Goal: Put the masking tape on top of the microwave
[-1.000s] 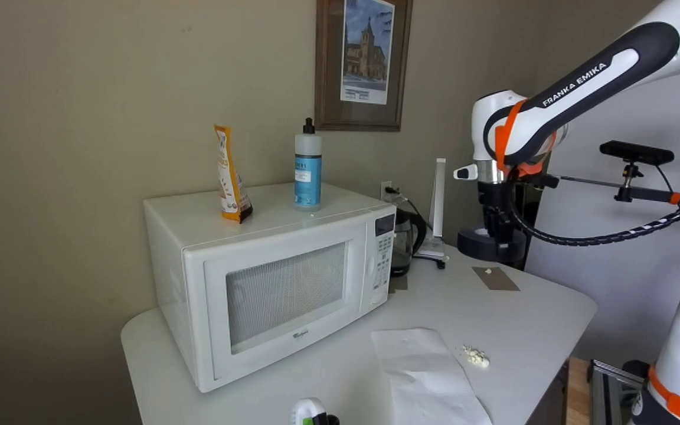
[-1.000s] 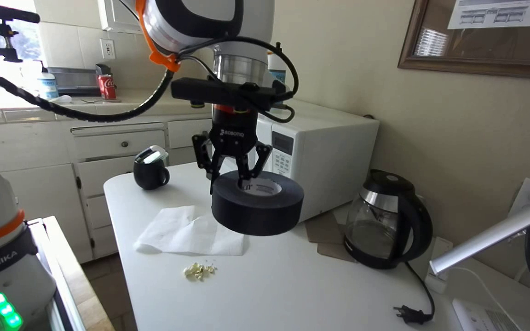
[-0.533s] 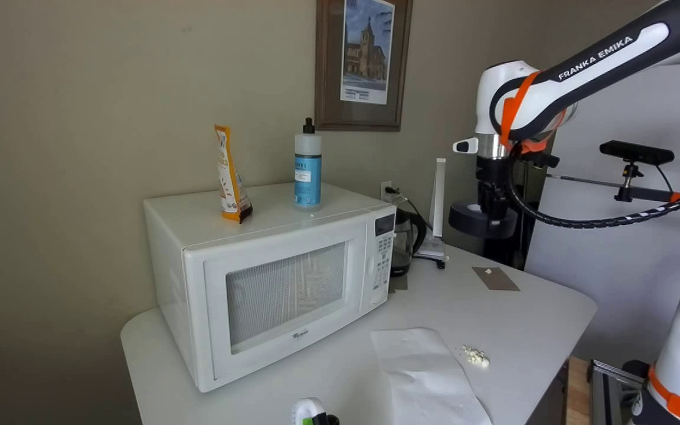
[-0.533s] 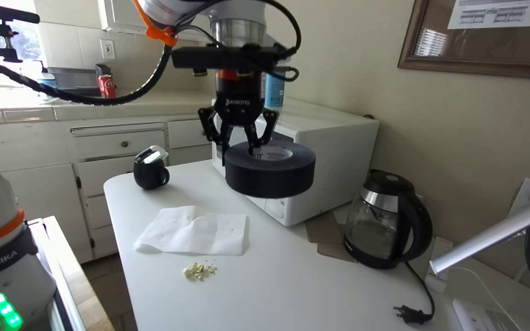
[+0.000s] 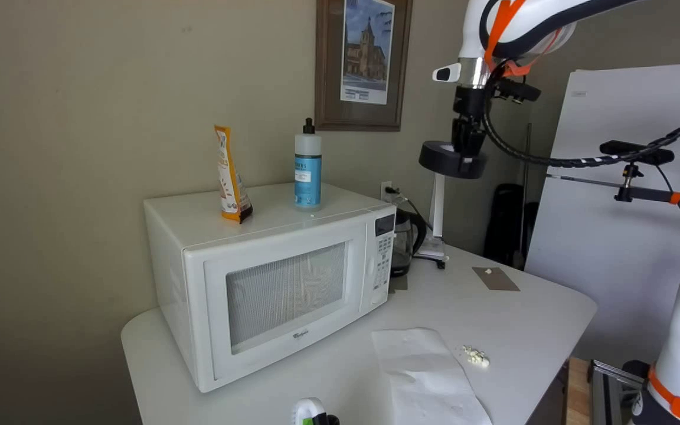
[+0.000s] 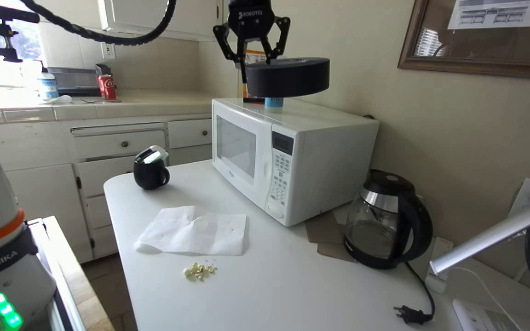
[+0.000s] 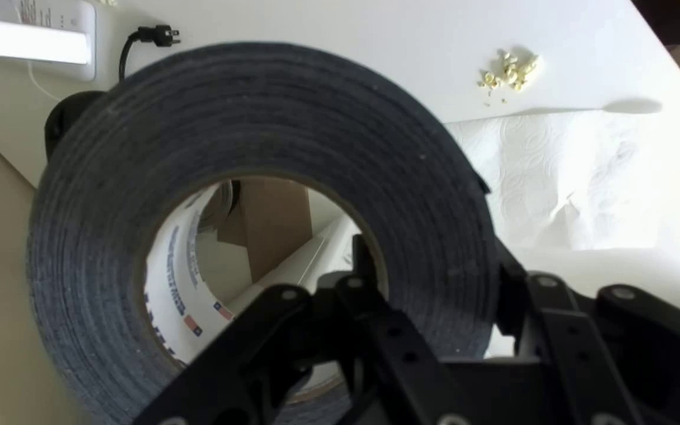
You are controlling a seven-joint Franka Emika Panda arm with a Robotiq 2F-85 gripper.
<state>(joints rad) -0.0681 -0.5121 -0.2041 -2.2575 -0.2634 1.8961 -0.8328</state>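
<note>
The masking tape [image 5: 436, 158] is a thick dark roll with a white core. My gripper [image 5: 468, 154] is shut on its ring wall, one finger inside the centre hole and one outside. The tape lies flat in the grip and hangs in the air above the table, to the right of the white microwave [image 5: 287, 295]. In an exterior view the tape [image 6: 292, 78] appears higher than the microwave's top [image 6: 311, 115], and the gripper [image 6: 256, 69] holds its near-left side. In the wrist view the tape [image 7: 293, 118] fills much of the picture between the fingers [image 7: 431, 265].
On the microwave stand a blue soap bottle [image 5: 308, 177] and an orange pouch [image 5: 232, 183]. A glass kettle [image 6: 375, 225] and a white lamp post [image 5: 438, 206] stand right of it. A paper towel [image 6: 196, 232], crumbs [image 6: 198, 271] and a black mug [image 6: 151, 172] are on the table.
My gripper has risen with the tape, well above its earlier height over the table, and has shifted slightly toward the microwave. The grip on the tape stays the same.
</note>
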